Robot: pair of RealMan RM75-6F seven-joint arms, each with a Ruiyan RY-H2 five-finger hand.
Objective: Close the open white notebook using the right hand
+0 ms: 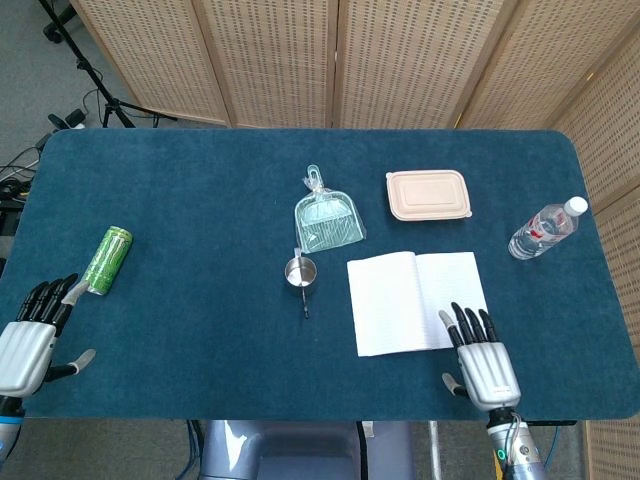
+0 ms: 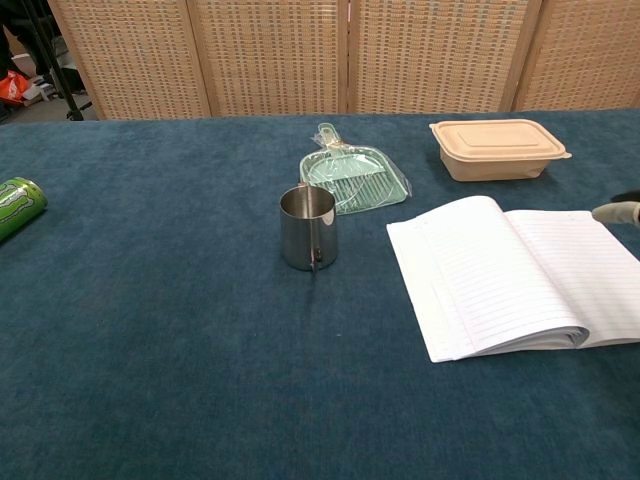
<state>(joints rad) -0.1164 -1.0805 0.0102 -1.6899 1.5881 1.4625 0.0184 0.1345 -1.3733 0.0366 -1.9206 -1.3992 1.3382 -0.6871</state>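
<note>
Here, a counter (image 1: 200, 200) covered in dark blue felt-like cloth, seen from above and from chest height. Open white notebook (image 1: 420, 302) lying flat toward the near right of the counter, ruled pages facing up, spine running away from the near edge, the left leaf bowed up slightly in the chest view. Right hand (image 1: 482, 362) poised palm down at the notebook's near right corner, dark fingers (image 1: 468, 324) held straight and spread apart over the lower edge of the right page, gripping nothing; whether touching the paper, hard to tell. Likely placed there to get under the right leaf and fold it over onto the left. Left hand (image 1: 30, 340) parked at the near left corner of the counter, fingers likewise extended and slightly spread, holding nothing, seemingly kept out of the way.

Elsewhere: small polished steel cup (image 1: 300, 272), cylindrical, just left of the notebook; pale green ribbed plastic dustpan (image 1: 327, 220) in a clear wrapper behind the cup; beige lidded food box (image 1: 429, 194), rectangular with rounded corners, behind the notebook; clear plastic water bottle (image 1: 544, 230) standing near the right edge; green drinks can (image 1: 106, 260) lying on its side near the left edge.
</note>
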